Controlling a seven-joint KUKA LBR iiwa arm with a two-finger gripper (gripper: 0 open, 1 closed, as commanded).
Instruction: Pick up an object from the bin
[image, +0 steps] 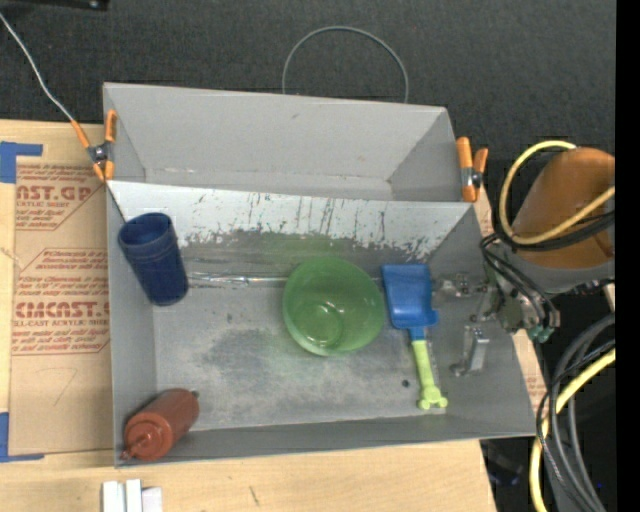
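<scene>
**Desk:** Where do you have the gripper?

**Operator:** I see the gripper (468, 322) well to the right of the green bowl (333, 306), over the right sloping wall of the bin (250, 350); the arm's orange cover (565, 205) sits farther right of the bowl and a little higher in the view; whether the gripper is wide or narrow I cannot tell from up here.

**Desk:** Which thing is nearest to it?

**Operator:** The blue toy shovel (408, 297); it lies flat between the bowl and the gripper; its blue scoop is just beside the bowl's right rim, and I cannot tell whether the two touch; its light green handle runs from the scoop toward the bin's near wall, ending below and to the right of the bowl; the gripper stands just to the right of that handle, apart from it.

**Desk:** And the rest?

**Operator:** The bowl sits mouth up near the middle of the floor; a dark blue cup (154, 258) lies tilted well to the left of the bowl, against the left wall; a reddish-brown squeeze bottle (160, 424) lies on its side below and far left of the bowl, in the near left corner.
</scene>
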